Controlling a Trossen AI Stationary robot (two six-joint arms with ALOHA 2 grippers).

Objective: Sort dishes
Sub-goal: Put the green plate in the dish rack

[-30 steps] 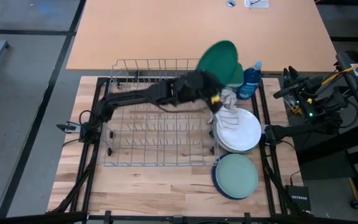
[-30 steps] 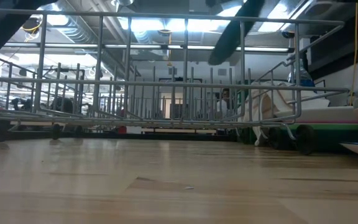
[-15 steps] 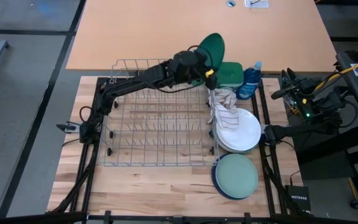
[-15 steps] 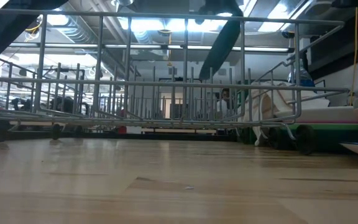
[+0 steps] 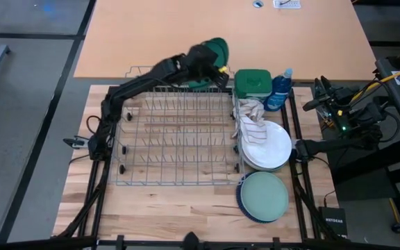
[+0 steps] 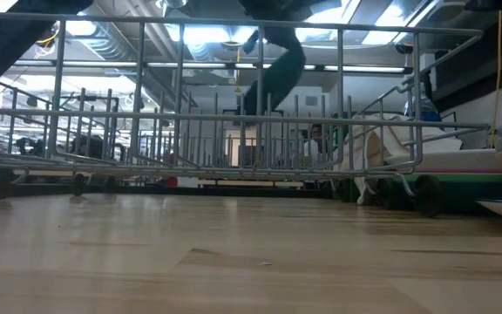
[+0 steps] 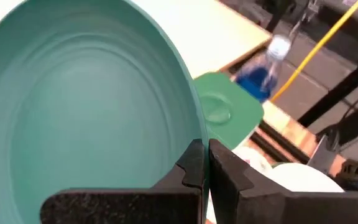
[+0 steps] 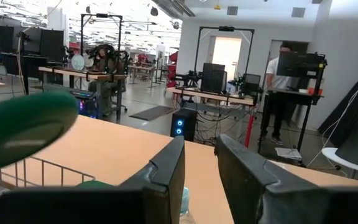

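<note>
— Where's the dark green plate [image 5: 215,50]?
— Above the wire rack's [image 5: 176,132] far edge, tilted, its rim pinched by the left gripper [image 7: 204,163].
— And the rest?
— White plates [image 5: 268,144] and a light green plate [image 5: 264,195] lie beside the rack. The right gripper [image 8: 199,163] waits, fingers apart, holding nothing.

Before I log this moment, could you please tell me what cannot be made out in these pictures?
- Left pincer: shut on the dark green plate; in the high view the arm hides the grip.
- Stack under the white plate: the cloth covers part, so no count.
- Navy plate: only a rim shows under the light green plate.
- Rack slot below the held plate: low view is too edge-on.
</note>
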